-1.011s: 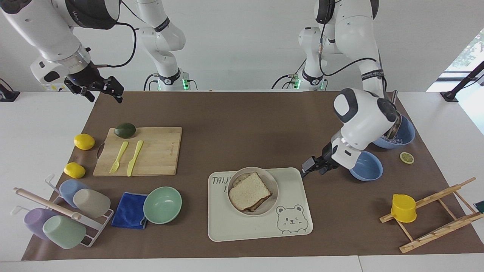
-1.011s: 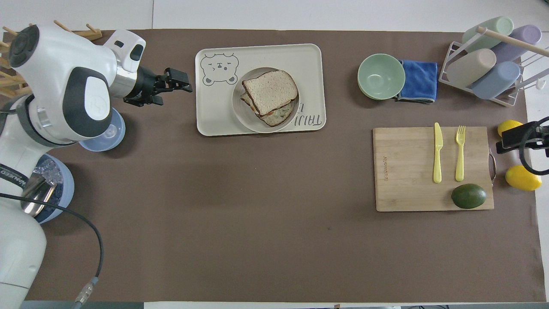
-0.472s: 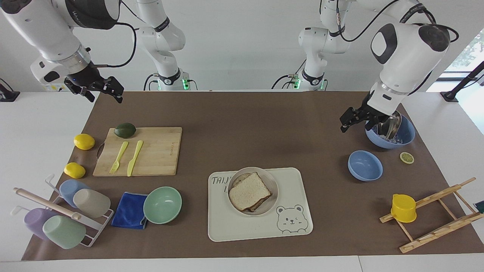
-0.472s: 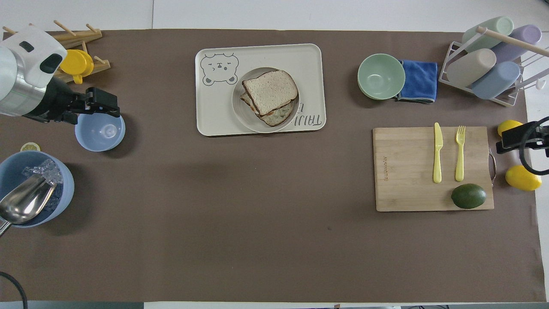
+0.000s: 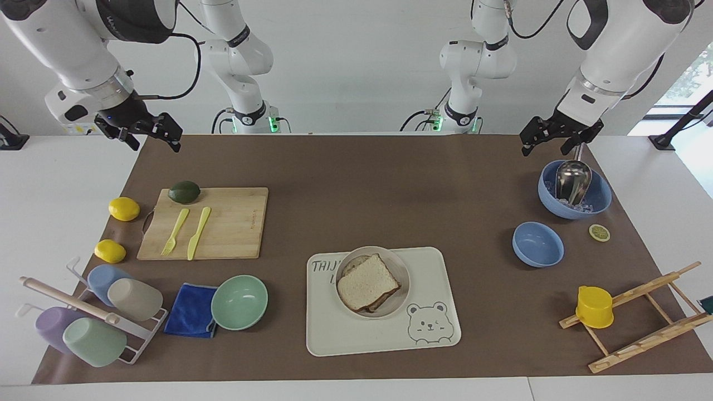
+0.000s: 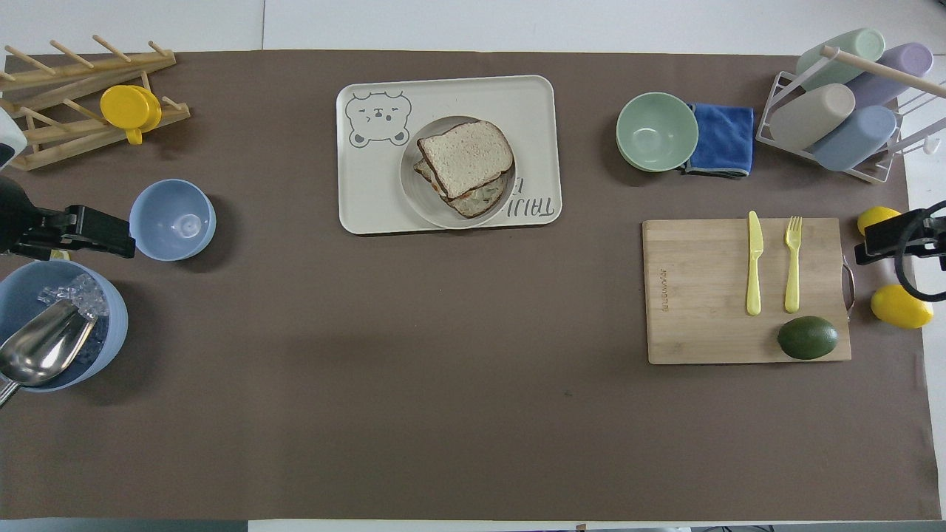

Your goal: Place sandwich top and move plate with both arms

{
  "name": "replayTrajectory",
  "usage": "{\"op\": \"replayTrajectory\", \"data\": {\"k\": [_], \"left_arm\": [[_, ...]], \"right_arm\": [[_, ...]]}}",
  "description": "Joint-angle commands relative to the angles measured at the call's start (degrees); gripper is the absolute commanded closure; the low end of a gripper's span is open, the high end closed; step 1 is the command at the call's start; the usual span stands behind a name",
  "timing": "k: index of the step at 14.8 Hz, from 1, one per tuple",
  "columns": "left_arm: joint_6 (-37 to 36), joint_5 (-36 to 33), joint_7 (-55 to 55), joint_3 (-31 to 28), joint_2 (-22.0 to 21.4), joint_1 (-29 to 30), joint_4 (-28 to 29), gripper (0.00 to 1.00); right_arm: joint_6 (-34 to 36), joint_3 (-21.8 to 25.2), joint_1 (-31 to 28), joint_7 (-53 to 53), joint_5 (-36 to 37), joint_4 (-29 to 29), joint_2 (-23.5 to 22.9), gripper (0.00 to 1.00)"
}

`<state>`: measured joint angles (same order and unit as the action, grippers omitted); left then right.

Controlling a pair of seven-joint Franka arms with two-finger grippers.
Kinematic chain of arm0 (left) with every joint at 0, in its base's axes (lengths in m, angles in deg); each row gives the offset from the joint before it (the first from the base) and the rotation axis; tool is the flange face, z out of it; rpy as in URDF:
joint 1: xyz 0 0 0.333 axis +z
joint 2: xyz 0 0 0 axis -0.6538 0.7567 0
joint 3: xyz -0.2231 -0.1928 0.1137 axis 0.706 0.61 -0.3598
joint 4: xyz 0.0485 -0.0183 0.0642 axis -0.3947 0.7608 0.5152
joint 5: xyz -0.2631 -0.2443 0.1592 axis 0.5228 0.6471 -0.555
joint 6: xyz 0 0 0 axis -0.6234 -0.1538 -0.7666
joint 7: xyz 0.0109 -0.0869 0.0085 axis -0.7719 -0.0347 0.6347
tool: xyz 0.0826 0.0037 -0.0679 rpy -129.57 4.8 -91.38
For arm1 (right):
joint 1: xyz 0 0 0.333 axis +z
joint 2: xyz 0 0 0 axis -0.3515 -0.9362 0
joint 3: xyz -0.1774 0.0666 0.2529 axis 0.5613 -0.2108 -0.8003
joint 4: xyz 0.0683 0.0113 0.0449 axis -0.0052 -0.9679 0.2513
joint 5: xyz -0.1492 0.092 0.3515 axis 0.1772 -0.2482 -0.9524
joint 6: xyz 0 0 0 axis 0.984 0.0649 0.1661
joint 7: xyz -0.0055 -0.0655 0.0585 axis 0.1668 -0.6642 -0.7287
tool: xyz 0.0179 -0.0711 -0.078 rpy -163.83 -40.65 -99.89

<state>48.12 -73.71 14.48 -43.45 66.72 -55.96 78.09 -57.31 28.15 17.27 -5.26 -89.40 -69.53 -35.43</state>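
Observation:
The sandwich top (image 5: 367, 281) (image 6: 465, 155), a pale brown bread slice, lies skewed on a lower slice on the round grey-beige plate (image 5: 402, 266) (image 6: 411, 181). The plate stands on the cream bear-printed tray (image 5: 345, 340) (image 6: 369, 199). My left gripper (image 5: 545, 146) (image 6: 103, 235) hangs open and empty in the air over the blue ice bowl (image 5: 599, 200), well away from the tray. My right gripper (image 5: 156, 142) (image 6: 887, 238) waits open and empty, raised over the mat's corner at the right arm's end, near the lemons (image 5: 123, 209).
The ice bowl holds a metal scoop; beside it are a small blue bowl (image 5: 537, 244) and a lemon slice (image 5: 599, 232). A wooden rack carries a yellow cup (image 5: 594, 306). At the right arm's end: cutting board (image 5: 228, 223) with avocado, fork and knife, mint bowl (image 5: 239, 302), blue cloth, cup rack.
My left arm has lifted away from beside the tray and drawn back toward its base, ending over the ice bowl. The right arm and the sandwich have not moved.

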Motion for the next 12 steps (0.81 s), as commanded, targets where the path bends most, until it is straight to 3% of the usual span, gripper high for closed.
{"op": "replayTrajectory", "data": {"k": [1,5,8,12], "left_arm": [[2.27,-1.14,-3.24,7.02,-1.24,8.08,3.31,0.0],[4.66,-0.61,-2.28,8.18,-0.01,9.33,3.06,0.0],[1.25,-0.35,-2.19,7.91,1.92,9.33,-1.41,0.0],[1.67,-0.35,-2.19,7.91,1.93,9.25,0.15,0.0]], "right_arm": [[-0.62,-0.3,-0.29,0.8,-0.5,-0.92,0.79,0.0],[-0.62,-0.3,-0.29,0.8,-0.5,-0.92,0.88,0.0],[-0.62,-0.3,-0.29,0.89,-0.5,-0.83,0.79,0.0],[-0.62,-0.3,-0.29,0.8,-0.5,-0.92,0.79,0.0]]}}
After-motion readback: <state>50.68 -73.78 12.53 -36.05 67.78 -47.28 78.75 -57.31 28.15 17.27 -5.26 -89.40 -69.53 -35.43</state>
